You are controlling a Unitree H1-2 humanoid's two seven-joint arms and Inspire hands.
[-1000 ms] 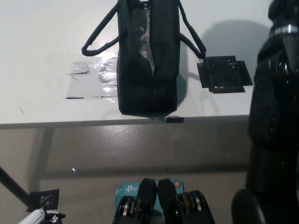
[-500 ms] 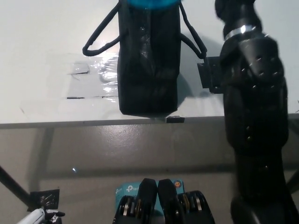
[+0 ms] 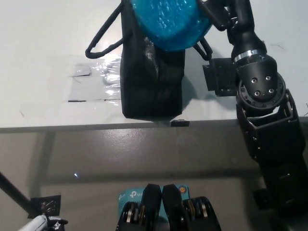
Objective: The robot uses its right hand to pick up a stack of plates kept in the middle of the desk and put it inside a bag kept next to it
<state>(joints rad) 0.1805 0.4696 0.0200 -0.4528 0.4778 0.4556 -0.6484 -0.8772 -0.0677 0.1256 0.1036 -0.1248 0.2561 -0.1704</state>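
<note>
Holding the plates over the bag, right hand clamped on their rim, stack just left of the fingers, tilted to drop in. Left hand low, grip unclear.

Count, head view: one black bag on one white desk; one blue stack of plates, individual plates not countable; one black pad beside my arm.
</note>
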